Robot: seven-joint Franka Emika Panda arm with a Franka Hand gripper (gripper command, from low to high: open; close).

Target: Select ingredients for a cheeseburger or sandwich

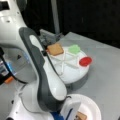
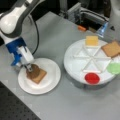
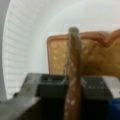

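**Inspector:** Nearest item first. Where is the gripper?

**Assistant:** In a front view the gripper [image 2: 29, 68] is low over the white round plate [image 2: 51, 82], at that view's left. Its fingers are closed on the brown round patty [image 2: 33, 71]. In the wrist view the patty [image 3: 73, 75] stands on edge, clamped between the dark finger pads [image 3: 47, 85].

**Inspector:** What lies under it?

**Assistant:** One tan toast square [image 2: 40, 76] lies flat on the plate. The patty's lower edge is on or just above it; I cannot tell whether they touch. In the wrist view the toast [image 3: 56, 57] sits directly behind the patty.

**Inspector:** Farther off?

**Assistant:** To the right stands the white divided tray [image 2: 75, 68], round, with wedge compartments. The red disc [image 2: 92, 78] is on the near rim, the green leaf [image 2: 114, 68] on the rim to its right. The second toast square [image 2: 111, 48] is on the far right rim and the yellow cheese square [image 2: 91, 40] on the far rim. Each is outside the compartments, apart from the others.

**Inspector:** Beyond the tray?

**Assistant:** A small orange object [image 2: 81, 28] lies on the grey table [image 2: 50, 32], near the far edge.
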